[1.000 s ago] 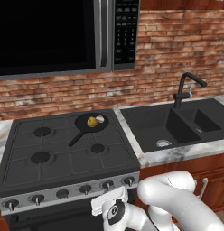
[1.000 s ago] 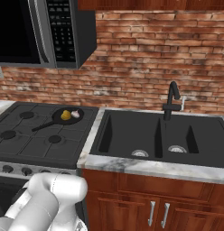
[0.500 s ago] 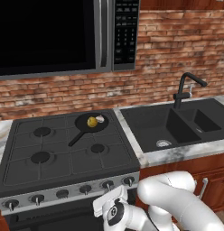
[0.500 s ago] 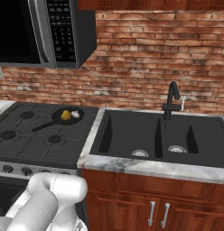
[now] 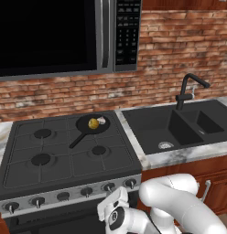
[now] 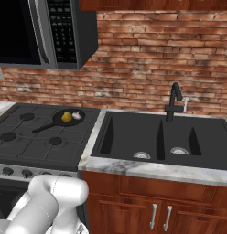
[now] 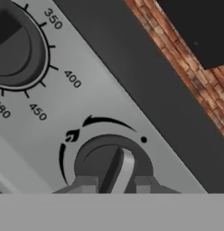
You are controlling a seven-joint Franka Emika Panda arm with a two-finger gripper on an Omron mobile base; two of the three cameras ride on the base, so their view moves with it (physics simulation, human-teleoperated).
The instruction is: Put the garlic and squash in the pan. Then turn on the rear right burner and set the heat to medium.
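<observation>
Pincer (image 7: 114,185) sits right at a stove knob (image 7: 114,168), its 2 dark fingertips (image 7: 85,184) on either side of the knob's raised ridge, clamped on that knob. Flame mark and curved arrow printed on the grey control panel (image 7: 100,97) above the knob. A second, larger dial (image 7: 16,49) lies toward the upper left of the hand view, with 350, 400, 450 and 480 marked around it.

From the left base view: pan (image 5: 88,127) sits on the rear right burner (image 5: 93,124) of the stove (image 5: 65,157), handle pointing toward the front left. Squash (image 5: 93,123) lies inside the pan, yellow. Garlic (image 5: 102,121) lies in the pan too, just beside the squash on its right; whether they touch, cannot tell. A row of knobs runs along the stove's front edge.

Right base view agrees: pan (image 6: 65,119) at the rear right of the cooktop, squash (image 6: 66,117) and garlic (image 6: 76,115) in it.

Black double sink (image 5: 179,128) set in the marble counter (image 5: 179,157) right of the stove, black faucet (image 5: 187,89) behind it. Microwave (image 5: 65,36) hangs above the stove. Brick wall (image 5: 179,59) behind.
</observation>
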